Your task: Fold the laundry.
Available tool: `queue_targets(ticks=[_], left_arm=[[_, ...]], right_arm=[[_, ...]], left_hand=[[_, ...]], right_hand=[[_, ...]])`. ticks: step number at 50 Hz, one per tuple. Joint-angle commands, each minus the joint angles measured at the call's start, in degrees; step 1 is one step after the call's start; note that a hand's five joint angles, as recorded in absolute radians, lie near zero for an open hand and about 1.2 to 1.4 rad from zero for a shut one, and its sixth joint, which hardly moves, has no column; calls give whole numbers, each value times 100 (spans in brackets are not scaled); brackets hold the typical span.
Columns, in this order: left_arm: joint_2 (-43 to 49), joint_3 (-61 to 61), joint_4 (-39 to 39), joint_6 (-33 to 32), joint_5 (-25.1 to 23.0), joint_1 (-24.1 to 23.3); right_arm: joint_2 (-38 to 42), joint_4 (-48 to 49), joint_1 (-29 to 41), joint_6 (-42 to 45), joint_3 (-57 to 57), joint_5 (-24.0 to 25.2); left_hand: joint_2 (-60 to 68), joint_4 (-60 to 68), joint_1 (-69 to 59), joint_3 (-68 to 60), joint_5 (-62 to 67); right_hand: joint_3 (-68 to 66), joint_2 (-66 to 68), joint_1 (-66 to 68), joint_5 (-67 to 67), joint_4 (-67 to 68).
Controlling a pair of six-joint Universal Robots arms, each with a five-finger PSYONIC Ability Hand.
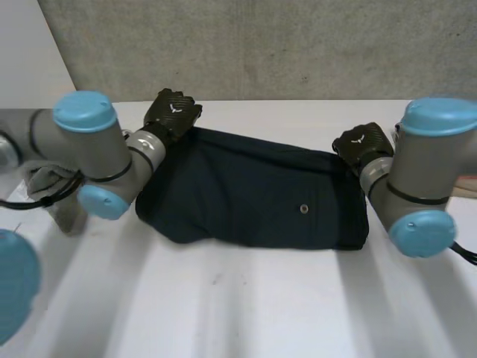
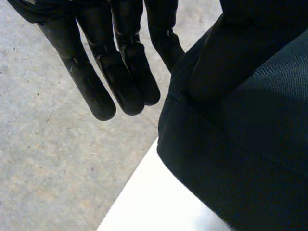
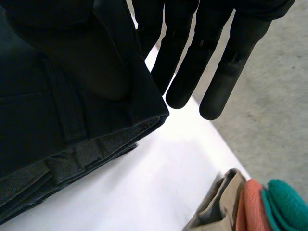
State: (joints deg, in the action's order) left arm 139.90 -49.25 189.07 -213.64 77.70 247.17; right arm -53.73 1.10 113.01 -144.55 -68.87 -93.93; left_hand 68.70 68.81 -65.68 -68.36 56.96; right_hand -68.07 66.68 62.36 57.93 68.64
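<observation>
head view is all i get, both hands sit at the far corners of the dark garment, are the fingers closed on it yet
Observer: Yes, on the left. In its wrist view the left hand has its fingers straight, hanging past the table edge beside the dark garment, with the one nearest the thumb pinching the cloth against it.
Operator: ok and the right one
Observer: The right hand is closed on it too. Its fingers are straight beyond the garment's corner, and its thumb lies on top of that corner. I see a pinch.
</observation>
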Motion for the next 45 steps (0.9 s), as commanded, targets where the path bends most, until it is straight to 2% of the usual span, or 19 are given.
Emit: queue_targets(ticks=[1,2,3,4,5,6,7,9,10,16,20,24,28,34,35,37,39,43,45], left_arm=[[1065,1277,288,-47,88,-72],[1127,1339,332,-47,105,-81],[1206,1400,428,-38,140,-116],[1224,1401,473,-12,140,-142],[1233,1392,499,-3,140,-169],[1233,1357,534,-11,140,-238],[1233,1340,552,-20,158,-274],[1216,1261,561,-3,175,-327],[1181,1165,570,15,210,-371],[479,357,534,59,474,-389],[-374,-750,596,146,466,-388],[-1077,-1735,771,340,457,-389],[-1561,-2509,930,630,422,-397],[-1817,-3116,1106,823,404,-397],[-1825,-3151,1106,823,413,-397],[-1826,-3187,1106,823,413,-397],[-1834,-3231,1106,823,413,-397],[-1966,-3310,1106,832,413,-389],[-2106,-3362,1106,824,413,-389]], right_arm=[[793,1522,2,111,391,-38],[847,1699,2,129,383,-12],[891,1857,2,129,400,15],[935,1990,2,129,409,15],[1013,2200,20,120,435,15],[1040,2263,20,129,444,50],[1058,2307,20,138,444,85],[1049,2308,2,85,462,59],[1032,2290,2,85,453,41],[348,1404,-33,24,-108,-12],[-434,193,-68,-501,-793,68],[-655,-363,-94,-1283,-1277,216],[-656,-347,-112,-1733,-1594,567],[-481,30,-323,-1813,-1797,823],[-393,109,-323,-1813,-1806,823],[-208,373,-375,-1761,-1806,780],[-172,540,-419,-1700,-1814,692],[-312,874,-569,-1278,-2069,297],[-794,954,-709,-700,-2367,173]], left_hand=[[1130,1119,-1432,-1164,1304],[1130,1119,-1432,-1164,1304],[1130,1119,-1432,-1164,1304],[1130,1119,-1432,-1164,1304],[716,705,-1018,-750,890],[-3851,-3862,3549,3817,-3677],[-5870,-5881,5568,5836,-5696],[-5232,-5243,4930,5198,-5058],[-5870,-5881,5568,5836,-5696],[-5870,-5881,5568,5836,-5696],[-5870,-5881,5568,5836,-5696],[-5870,-5881,5568,5836,-5696],[-5870,-5881,5568,5836,-5696],[-5870,-5881,5568,5836,-5696],[-5870,-5881,5568,5836,-5696],[-5870,-5881,5568,5836,-5696],[-5870,-5881,5568,5836,-5696],[-5870,-5881,5568,5836,-5696],[-5870,-5881,5568,5836,-5696]], right_hand=[[-1193,1332,1764,1207,1136],[-1193,1332,1764,1207,1136],[-266,405,838,280,209],[1508,-1370,-937,-1494,-1565],[4990,-4851,-4419,-4976,-5047],[5807,-5668,-5236,-5793,-5864],[5807,-5668,-5236,-5793,-5864],[5807,-5668,-5236,-5793,-5864],[5807,-5668,-5236,-5793,-5864],[5807,-5668,-5236,-5793,-5864],[5807,-5668,-5236,-5793,-5864],[5715,-5576,-5144,-5701,-5772],[5346,-5207,-4774,-5332,-5403],[4791,-4652,-4220,-4777,-4848],[4456,-4318,-3885,-4442,-4513],[1993,-1854,-1421,-1979,-2049],[-1179,1317,1750,1193,1122],[-1193,1332,1764,1207,1136],[-1193,1332,1764,1207,1136]])
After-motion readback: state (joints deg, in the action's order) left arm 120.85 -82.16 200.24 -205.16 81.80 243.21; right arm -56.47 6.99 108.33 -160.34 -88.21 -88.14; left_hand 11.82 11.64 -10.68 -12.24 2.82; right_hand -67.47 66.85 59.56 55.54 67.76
